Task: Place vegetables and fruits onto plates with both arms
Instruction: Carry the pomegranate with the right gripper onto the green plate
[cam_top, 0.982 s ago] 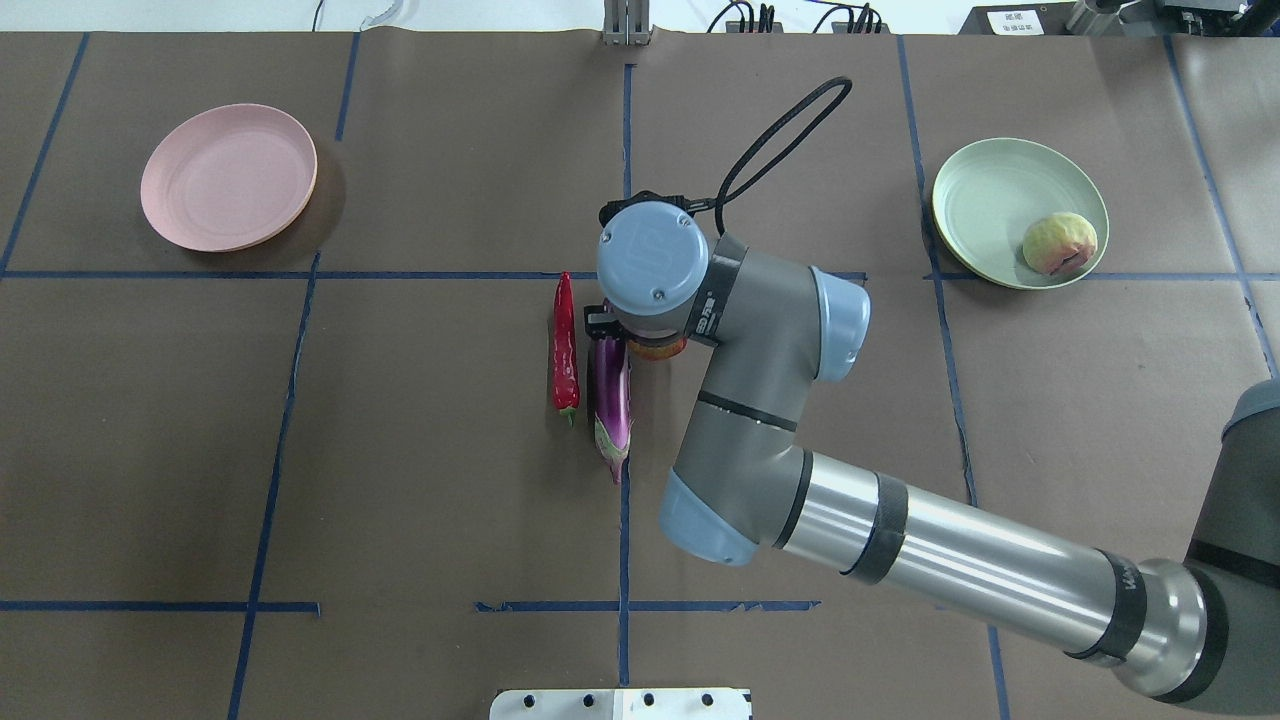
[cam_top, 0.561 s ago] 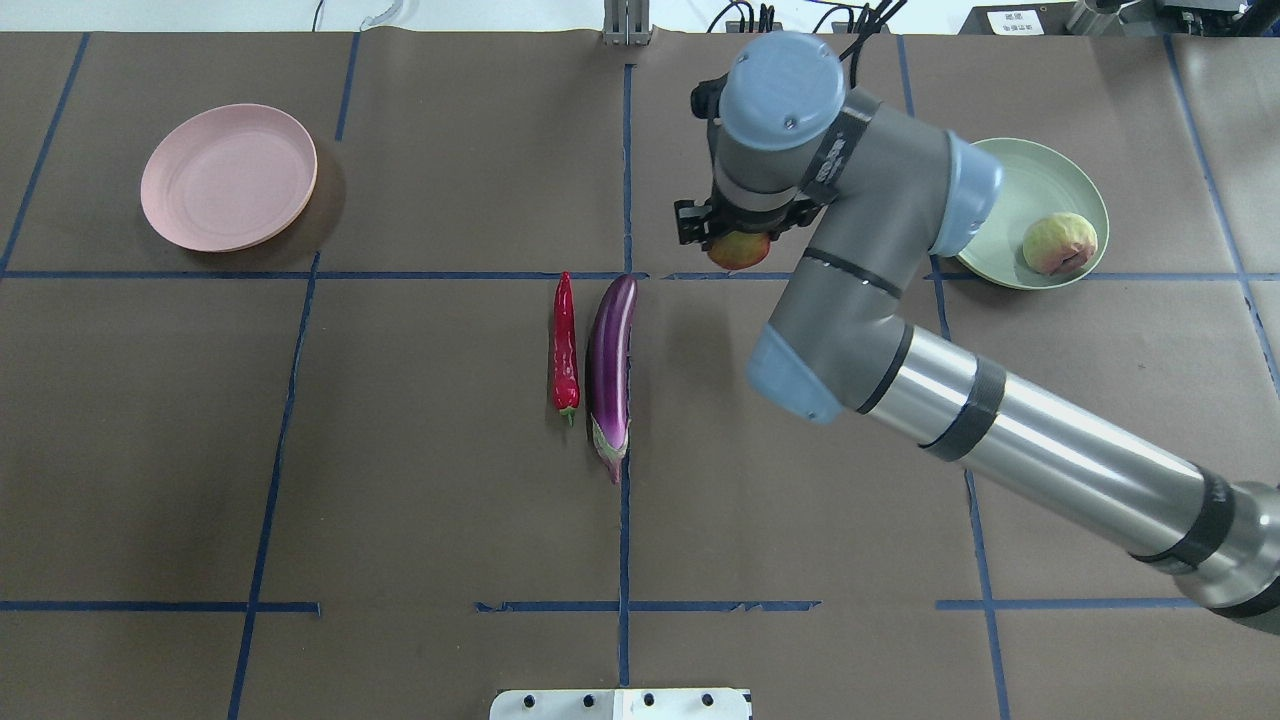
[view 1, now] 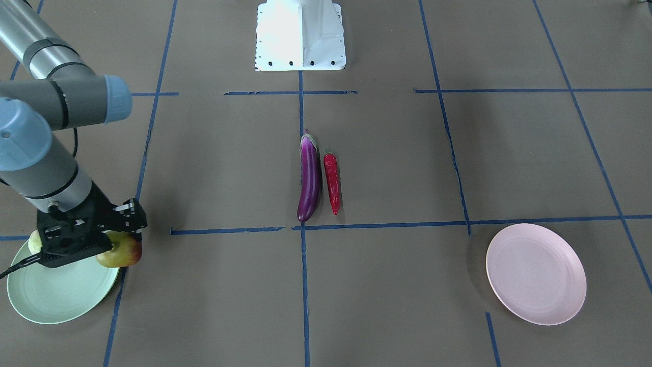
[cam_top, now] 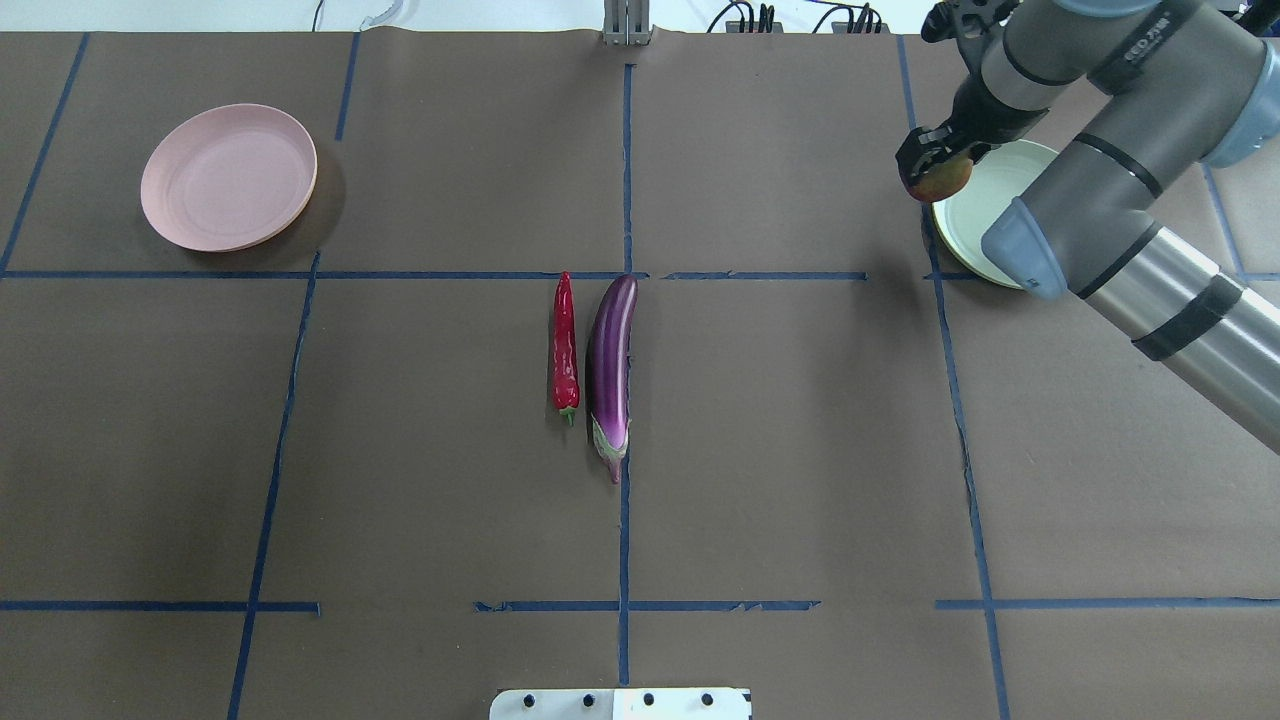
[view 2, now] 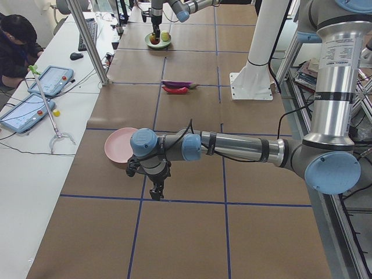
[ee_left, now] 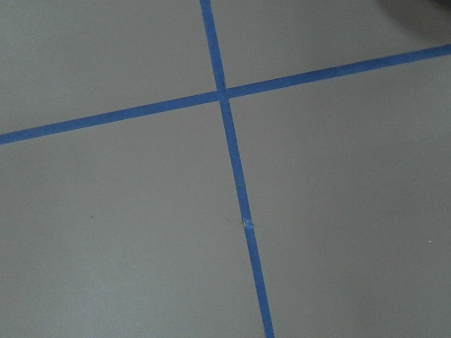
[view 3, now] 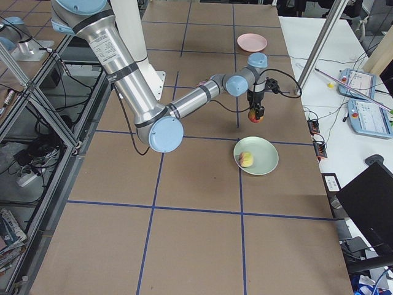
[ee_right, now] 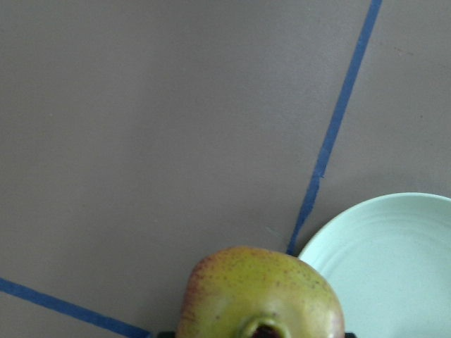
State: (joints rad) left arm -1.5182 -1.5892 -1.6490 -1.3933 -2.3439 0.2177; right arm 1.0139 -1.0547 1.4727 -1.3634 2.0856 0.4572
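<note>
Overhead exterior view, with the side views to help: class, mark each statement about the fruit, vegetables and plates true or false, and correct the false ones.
1. The right tool grips the pomegranate. True.
2. The chili lies on the pink plate. False: it lies on the table, beside the eggplant.
3. The pale lumpy ball sits on the green plate. True.
4. The pomegranate rests on the green plate. False: it hangs in the right tool, beside the plate's rim.
</note>
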